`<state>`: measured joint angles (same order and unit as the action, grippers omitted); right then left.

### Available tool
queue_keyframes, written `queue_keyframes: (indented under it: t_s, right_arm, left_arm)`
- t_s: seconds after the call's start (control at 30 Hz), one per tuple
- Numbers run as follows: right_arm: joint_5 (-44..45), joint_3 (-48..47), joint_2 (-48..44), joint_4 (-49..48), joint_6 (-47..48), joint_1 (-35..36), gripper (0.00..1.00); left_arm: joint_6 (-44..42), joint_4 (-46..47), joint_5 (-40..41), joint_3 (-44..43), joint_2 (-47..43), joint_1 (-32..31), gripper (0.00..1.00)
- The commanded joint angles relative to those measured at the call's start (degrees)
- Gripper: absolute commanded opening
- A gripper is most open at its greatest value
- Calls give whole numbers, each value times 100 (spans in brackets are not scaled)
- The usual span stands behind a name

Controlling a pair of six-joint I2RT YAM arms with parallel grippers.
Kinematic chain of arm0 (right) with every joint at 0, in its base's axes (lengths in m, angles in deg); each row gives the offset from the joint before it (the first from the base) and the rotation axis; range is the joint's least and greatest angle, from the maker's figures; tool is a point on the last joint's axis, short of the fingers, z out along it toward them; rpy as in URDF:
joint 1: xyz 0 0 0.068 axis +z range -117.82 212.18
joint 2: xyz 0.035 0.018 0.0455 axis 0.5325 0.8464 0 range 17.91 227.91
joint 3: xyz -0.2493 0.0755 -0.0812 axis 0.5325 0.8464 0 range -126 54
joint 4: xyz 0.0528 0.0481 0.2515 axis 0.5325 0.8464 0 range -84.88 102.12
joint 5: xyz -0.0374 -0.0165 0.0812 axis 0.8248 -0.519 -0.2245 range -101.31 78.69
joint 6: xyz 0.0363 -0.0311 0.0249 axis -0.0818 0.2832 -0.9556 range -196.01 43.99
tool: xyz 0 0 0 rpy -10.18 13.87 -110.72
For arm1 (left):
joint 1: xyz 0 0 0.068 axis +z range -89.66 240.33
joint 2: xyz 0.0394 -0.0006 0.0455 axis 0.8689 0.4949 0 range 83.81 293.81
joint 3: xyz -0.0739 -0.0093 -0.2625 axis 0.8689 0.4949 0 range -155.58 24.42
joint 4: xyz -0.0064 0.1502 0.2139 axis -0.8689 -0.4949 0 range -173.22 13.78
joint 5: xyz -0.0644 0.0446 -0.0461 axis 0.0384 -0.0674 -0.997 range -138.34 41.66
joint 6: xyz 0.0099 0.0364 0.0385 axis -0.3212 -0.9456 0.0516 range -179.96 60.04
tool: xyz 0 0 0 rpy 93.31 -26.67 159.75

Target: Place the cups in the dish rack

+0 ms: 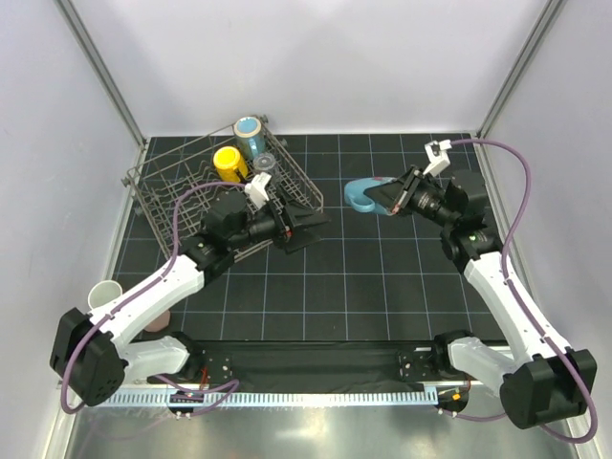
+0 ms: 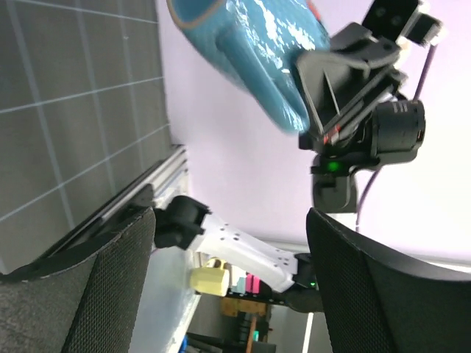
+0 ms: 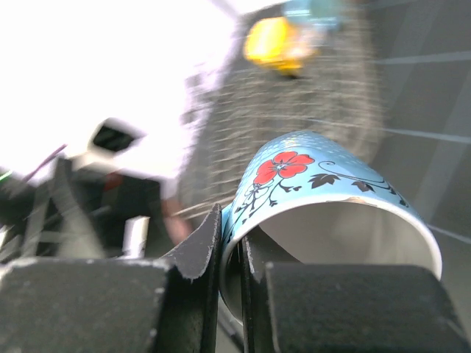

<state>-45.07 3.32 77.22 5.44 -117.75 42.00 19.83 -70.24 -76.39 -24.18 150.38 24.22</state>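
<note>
Your right gripper (image 1: pixel 384 198) is clamped tight on the light blue ceramic cup with a red flower print (image 1: pixel 359 196). In the right wrist view one finger (image 3: pixel 193 254) sits outside the wall and the other inside the mouth, with the rim pinched between them. The cup is tipped on its side, lifted off the black gridded mat (image 1: pixel 382 277), mouth facing back toward the wrist. It hangs to the right of the grey wire dish rack (image 1: pixel 163 191), well apart from it, not in it.

Your left gripper (image 1: pixel 304 229) is spread wide with nothing in it, just off the rack's near-right corner, jaws aimed at the held cup. The left wrist view shows the cup up ahead of both fingers (image 2: pixel 110 287), not touching them.

In the rack:
- a yellow cup (image 1: pixel 229 163)
- a light blue cup (image 1: pixel 250 129) at the far corner
- a small clear-looking tumbler (image 1: pixel 265 164) just beside the yellow one

Outside the rack:
- a whitish cup (image 1: pixel 102 295) at the mat's left edge
- a pink cup (image 1: pixel 161 320), mostly hidden under your left arm
</note>
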Motion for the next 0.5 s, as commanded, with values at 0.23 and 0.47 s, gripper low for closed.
queue_keyframes:
  t_s: [0.23,0.47]
  right_arm:
    - [-1141,58,-403,-2914,-643,626,4]
    - [-1204,207,-385,-3239,-704,916,4]
  left_arm:
    - [775,1494,783,184,-82,-589,74]
    - [845,1897,1135,395,-530,-748,68]
